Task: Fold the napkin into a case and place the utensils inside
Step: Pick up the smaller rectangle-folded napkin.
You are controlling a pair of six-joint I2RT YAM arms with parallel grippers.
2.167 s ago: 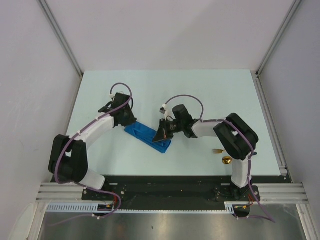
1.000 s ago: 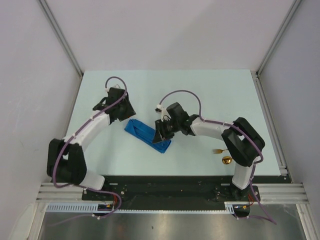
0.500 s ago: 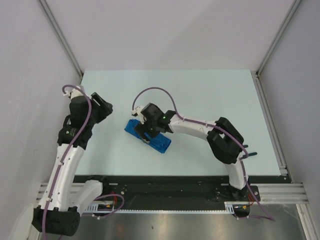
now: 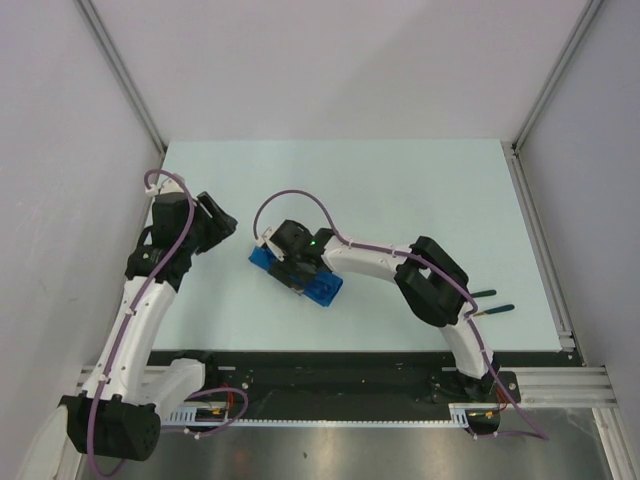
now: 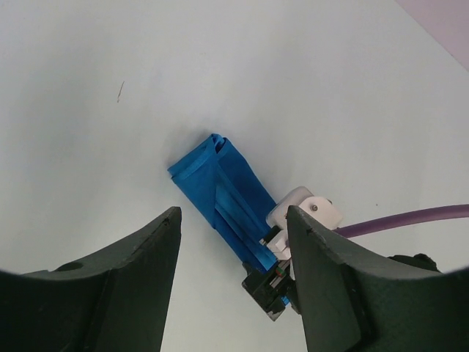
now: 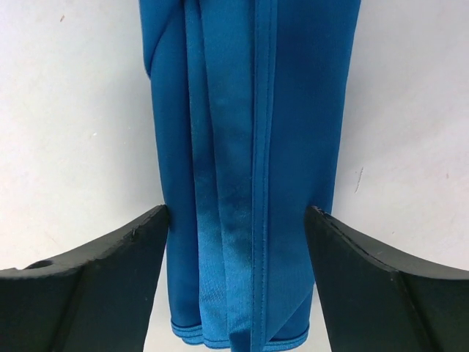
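Observation:
The napkin (image 4: 322, 287) lies folded into a narrow blue oblong case, slanting across the table's near middle. My right gripper (image 4: 288, 264) hovers over its middle. In the right wrist view its open fingers (image 6: 110, 271) straddle the cloth (image 6: 249, 132) without pinching it. My left gripper (image 4: 226, 226) hangs open to the left of the napkin, apart from it. In the left wrist view the napkin (image 5: 220, 187) shows between and beyond its fingertips. Two dark utensil handles (image 4: 483, 294) poke out from behind the right arm's elbow. Their heads are hidden.
The pale table (image 4: 400, 190) is walled by grey panels left and right. A metal rail (image 4: 540, 230) runs along its right edge. The right arm (image 4: 430, 280) stretches low across the near middle of the table, and its purple cable (image 5: 410, 218) shows in the left wrist view.
Both grippers have opened. The left arm pulled back to the left. The right gripper turned above the folded cloth, and its elbow uncovered the utensil handles.

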